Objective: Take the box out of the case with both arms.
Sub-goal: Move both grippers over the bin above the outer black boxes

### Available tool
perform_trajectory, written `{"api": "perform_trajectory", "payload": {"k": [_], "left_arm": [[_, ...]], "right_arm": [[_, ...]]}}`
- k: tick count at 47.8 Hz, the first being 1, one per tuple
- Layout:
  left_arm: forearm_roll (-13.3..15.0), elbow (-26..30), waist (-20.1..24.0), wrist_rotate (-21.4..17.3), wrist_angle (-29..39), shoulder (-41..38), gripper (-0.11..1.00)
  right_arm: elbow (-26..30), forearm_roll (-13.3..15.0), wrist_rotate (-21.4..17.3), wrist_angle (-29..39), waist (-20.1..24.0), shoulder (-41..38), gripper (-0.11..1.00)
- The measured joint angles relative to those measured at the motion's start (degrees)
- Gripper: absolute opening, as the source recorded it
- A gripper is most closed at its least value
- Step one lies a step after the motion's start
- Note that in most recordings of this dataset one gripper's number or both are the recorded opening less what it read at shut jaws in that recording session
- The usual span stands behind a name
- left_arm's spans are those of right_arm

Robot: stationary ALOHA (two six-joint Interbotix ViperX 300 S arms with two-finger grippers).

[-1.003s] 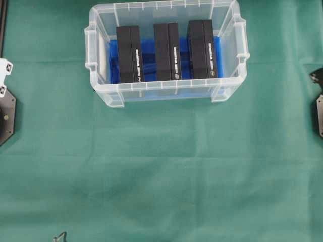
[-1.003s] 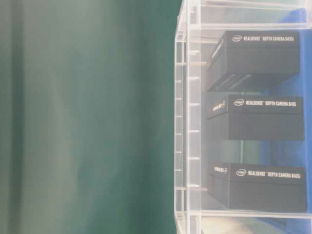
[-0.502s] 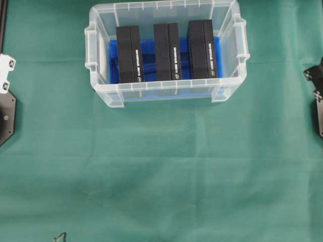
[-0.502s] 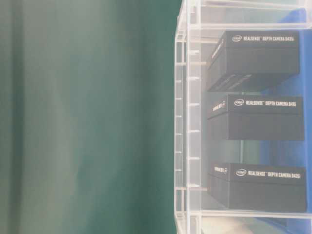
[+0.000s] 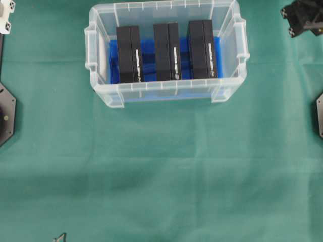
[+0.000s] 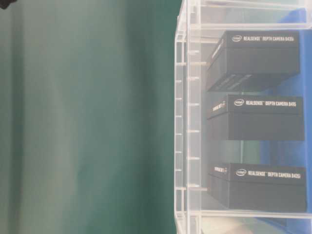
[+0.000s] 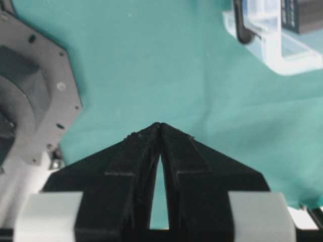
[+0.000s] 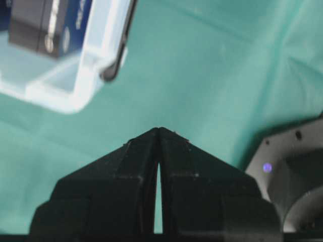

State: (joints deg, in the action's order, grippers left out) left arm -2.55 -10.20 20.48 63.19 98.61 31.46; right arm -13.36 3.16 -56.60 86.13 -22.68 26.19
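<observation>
The case [image 5: 166,91], a clear plastic bin with a blue sheet [image 5: 149,50] on its bottom, stands at the far middle of the green cloth. Three black boxes stand side by side in it: left [image 5: 129,54], middle [image 5: 167,51], right [image 5: 203,49]. The table-level view shows the case wall [image 6: 187,122] and the boxes' printed faces. My left gripper [image 7: 160,125] is shut on nothing, over cloth, with the case corner [image 7: 272,45] ahead to its right. My right gripper [image 8: 159,129] is shut and empty too, the case corner [image 8: 75,85] ahead to its left. Both are outside the case.
The left arm's white part [image 5: 5,9] shows at the top left corner, the right arm's black part [image 5: 303,17] at the top right. The arm bases sit at the left edge [image 5: 6,116] and right edge [image 5: 319,116]. A small dark thing [image 5: 60,237] lies at the near edge.
Both arms have swung from the side edges toward the far corners of the overhead view. The case and boxes have not moved. Both grippers stay shut.
</observation>
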Motion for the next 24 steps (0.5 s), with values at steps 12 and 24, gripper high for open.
{"api": "perform_trajectory", "payload": {"k": [12,24], "left_arm": [[0.09,0.09,0.97,-1.85,-1.41,-0.88,0.02],[0.09,0.09,0.97,-1.93,-2.29,-1.14,0.02]], "right_arm": [[0.18,0.53,-0.18,-0.35,-1.49,-0.26,0.02],[0.18,0.62,-2.29,-0.35,-1.49,-0.18,0.02]]}}
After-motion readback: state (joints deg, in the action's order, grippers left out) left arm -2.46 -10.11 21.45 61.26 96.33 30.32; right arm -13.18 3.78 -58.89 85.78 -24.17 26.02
